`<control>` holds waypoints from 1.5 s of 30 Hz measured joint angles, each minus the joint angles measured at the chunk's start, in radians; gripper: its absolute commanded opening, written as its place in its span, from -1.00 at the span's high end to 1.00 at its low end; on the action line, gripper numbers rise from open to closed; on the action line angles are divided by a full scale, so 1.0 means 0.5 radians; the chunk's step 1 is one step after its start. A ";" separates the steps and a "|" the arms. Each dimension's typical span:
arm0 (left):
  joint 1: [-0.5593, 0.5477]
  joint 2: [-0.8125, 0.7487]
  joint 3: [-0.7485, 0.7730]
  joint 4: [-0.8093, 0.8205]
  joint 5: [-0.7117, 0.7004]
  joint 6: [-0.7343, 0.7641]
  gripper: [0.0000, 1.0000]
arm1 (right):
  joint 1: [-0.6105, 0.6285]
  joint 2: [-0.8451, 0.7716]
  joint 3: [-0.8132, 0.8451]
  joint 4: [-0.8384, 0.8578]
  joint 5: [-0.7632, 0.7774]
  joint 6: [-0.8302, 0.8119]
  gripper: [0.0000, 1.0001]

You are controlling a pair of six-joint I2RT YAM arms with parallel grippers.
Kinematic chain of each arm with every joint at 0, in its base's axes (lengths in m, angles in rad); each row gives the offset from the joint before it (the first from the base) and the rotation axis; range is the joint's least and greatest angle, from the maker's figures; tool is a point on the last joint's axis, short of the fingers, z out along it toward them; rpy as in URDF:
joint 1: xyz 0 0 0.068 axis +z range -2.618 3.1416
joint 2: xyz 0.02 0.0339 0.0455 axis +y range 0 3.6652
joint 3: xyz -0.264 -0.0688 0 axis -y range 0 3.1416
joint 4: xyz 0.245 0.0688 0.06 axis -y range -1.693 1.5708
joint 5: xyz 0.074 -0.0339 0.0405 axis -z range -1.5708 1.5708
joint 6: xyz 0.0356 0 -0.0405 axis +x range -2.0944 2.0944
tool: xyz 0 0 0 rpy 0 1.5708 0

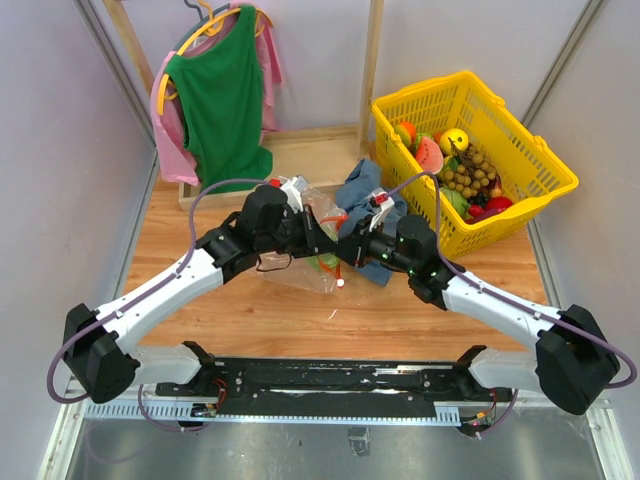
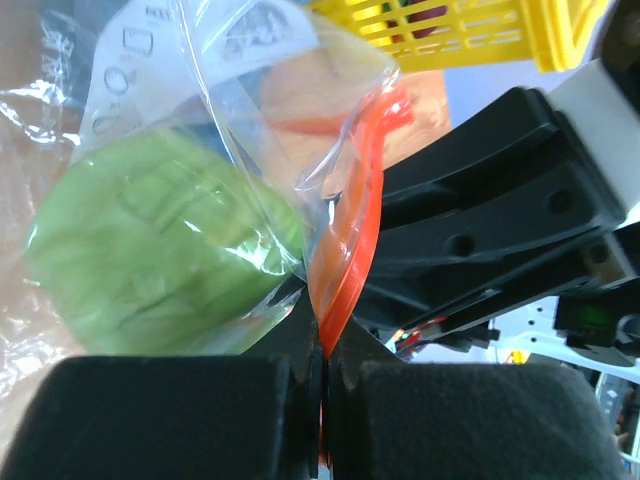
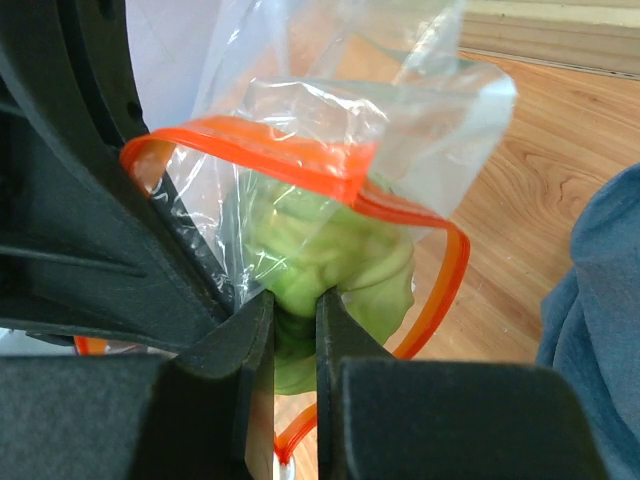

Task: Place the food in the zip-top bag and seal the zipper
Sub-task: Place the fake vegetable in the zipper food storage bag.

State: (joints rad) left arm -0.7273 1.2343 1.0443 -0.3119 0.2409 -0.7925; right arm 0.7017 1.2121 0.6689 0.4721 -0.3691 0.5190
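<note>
At the middle of the wooden tabletop (image 1: 250, 320), a clear thin plastic zip-top bag (image 1: 300, 272), crumpled, its mouth held up between the two arms; inside it, a round pale-green toy cabbage (image 2: 160, 250), pressed against the film just left of the thin red-orange zipper strip (image 2: 352, 230); above the cabbage, a white printed label patch (image 2: 130, 70) on the plastic. Left gripper (image 2: 322, 390) clenched on the zipper strip; padded black fingers (image 2: 170, 420) pressed together, the strip pinched upright between them and bending away above. Right gripper (image 3: 295, 330) just beside the left one, on the other side of the strip (its black body filling much of the right half of the left wrist view); fingers (image 3: 400, 420) nearly together, only a narrow slot between, green cabbage and clear film visible in that slot; pinching the film or merely close to it, impossible to tell. In the right wrist view, zipper strip looped open around the cabbage, one stretch folded over at the top. Just right of the bag, a rumpled blue-grey cloth (image 1: 358, 187); farther right, a yellow plastic lattice basket (image 1: 530, 150) with assorted toy fruit (image 1: 465, 165) in it; at the back left, a green sleeveless shirt (image 1: 220, 100) on a hanger.
</note>
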 measured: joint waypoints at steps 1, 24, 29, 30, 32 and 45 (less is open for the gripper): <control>0.000 -0.003 -0.003 0.022 0.006 -0.005 0.99 | 0.008 0.004 -0.001 0.001 0.003 -0.014 0.99; 0.012 -0.163 -0.332 0.509 -0.021 -0.112 0.99 | 0.039 -0.226 -0.105 -0.134 -0.151 -0.235 -0.05; 0.014 -0.224 -0.521 0.681 -0.013 -0.195 1.00 | 0.042 -0.256 -0.092 -0.280 -0.150 -0.282 -0.33; 0.014 -0.235 -0.555 0.703 -0.013 -0.209 0.99 | 0.043 -0.262 -0.092 -0.297 -0.150 -0.287 -0.36; 0.014 -0.251 -0.601 0.728 -0.013 -0.224 0.99 | 0.045 -0.281 -0.085 -0.336 -0.150 -0.308 -0.41; 0.014 -0.312 -0.838 0.834 -0.024 -0.304 0.99 | 0.050 -0.346 0.143 -0.703 -0.050 -0.420 -0.55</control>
State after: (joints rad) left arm -0.7204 1.0782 0.6250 0.1051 0.2291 -0.9443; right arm 0.7269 1.0393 0.7403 0.1204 -0.3943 0.3092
